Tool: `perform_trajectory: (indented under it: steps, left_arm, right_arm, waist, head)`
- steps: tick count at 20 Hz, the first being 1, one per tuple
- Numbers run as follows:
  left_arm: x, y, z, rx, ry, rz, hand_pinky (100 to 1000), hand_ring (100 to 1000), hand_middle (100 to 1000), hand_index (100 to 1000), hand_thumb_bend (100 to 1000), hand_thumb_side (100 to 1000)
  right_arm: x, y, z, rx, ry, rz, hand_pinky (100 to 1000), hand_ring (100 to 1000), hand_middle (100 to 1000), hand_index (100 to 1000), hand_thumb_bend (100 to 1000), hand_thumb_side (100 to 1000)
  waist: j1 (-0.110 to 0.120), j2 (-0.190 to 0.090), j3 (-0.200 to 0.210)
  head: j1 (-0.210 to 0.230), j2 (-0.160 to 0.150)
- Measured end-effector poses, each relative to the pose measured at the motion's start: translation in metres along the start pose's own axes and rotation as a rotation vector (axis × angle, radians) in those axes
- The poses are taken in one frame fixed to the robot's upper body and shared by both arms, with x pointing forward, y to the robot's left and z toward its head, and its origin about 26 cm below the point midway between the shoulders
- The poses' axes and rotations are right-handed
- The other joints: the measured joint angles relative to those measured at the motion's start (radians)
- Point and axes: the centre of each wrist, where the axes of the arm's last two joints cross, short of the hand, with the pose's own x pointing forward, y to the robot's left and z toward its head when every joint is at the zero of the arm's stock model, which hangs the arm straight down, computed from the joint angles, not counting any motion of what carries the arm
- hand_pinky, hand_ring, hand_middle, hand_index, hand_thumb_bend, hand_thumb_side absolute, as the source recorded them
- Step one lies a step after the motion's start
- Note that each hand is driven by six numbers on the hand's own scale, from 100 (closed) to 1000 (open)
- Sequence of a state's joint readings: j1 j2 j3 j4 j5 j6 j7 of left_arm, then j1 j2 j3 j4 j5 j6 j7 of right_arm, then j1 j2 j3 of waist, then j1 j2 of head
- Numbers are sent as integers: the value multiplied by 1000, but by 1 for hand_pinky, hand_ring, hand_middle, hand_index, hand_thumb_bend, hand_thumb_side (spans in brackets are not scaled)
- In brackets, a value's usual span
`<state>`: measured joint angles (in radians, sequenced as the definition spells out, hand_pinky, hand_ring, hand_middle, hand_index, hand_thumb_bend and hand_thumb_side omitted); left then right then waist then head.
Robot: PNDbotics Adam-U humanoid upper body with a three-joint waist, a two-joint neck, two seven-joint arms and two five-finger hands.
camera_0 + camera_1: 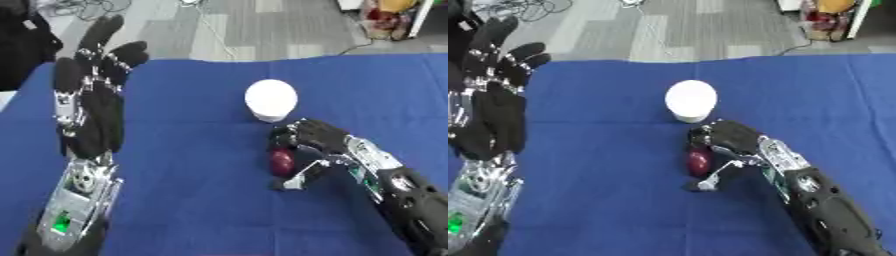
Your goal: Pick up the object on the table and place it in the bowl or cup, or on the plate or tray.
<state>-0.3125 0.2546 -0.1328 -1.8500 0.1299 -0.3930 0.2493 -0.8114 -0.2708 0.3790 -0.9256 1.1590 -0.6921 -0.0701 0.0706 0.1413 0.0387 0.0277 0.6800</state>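
A small, dark red, rounded object (281,162) lies on the blue cloth-covered table (192,200) just right of the frame's centre, a little below a white, round-topped cup (270,100) that stands near the middle of the picture. The robot's right hand (317,140), black with silver links, reaches in from the lower right; its fingers curve over the top of the red object and its thumb sits below it, so the hand brackets the object. Whether the fingers have actually closed on it cannot be told from these views.

The left hand (87,105) stands idle at the left side of the frame, fingers straight and pointing up, holding nothing.

The step in hand appears to be the grasp: the object still rests on the cloth. The next move would call for closing on it, lifting it clear, and carrying it the short way up the frame to the cup's mouth without knocking the cup over.
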Motion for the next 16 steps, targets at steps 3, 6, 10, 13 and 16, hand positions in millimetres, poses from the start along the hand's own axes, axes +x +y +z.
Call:
perform_trajectory:
  steps: [3,6,10,13,16]
  left_arm:
    - [0,0,0,0,0,0,746,754,873,929,279,974]
    - [0,0,0,0,0,0,746,754,874,929,278,974]
    - [0,0,0,0,0,1,746,754,874,929,278,973]
    - [0,0,0,0,0,1,746,753,874,929,279,973]
    - [0,0,0,0,1,1,746,753,874,929,279,974]
  right_arm:
    - [0,1,0,-2,1,2,235,388,628,706,573,660]
    - [-1,1,1,0,1,4,228,385,627,704,569,660]
    - [0,3,-1,-7,1,3,196,373,630,693,561,651]
    - [-1,4,0,-13,4,4,169,357,624,684,552,647]
    - [-1,6,0,-21,6,3,133,340,608,654,543,647]
  waist:
    - [0,0,0]
    - [0,0,0]
    - [0,-1,0]
    - [0,-1,0]
    - [0,-1,-3]
  head:
    - [0,0]
    - [0,0]
    - [0,0]
    - [0,0]
    - [0,0]
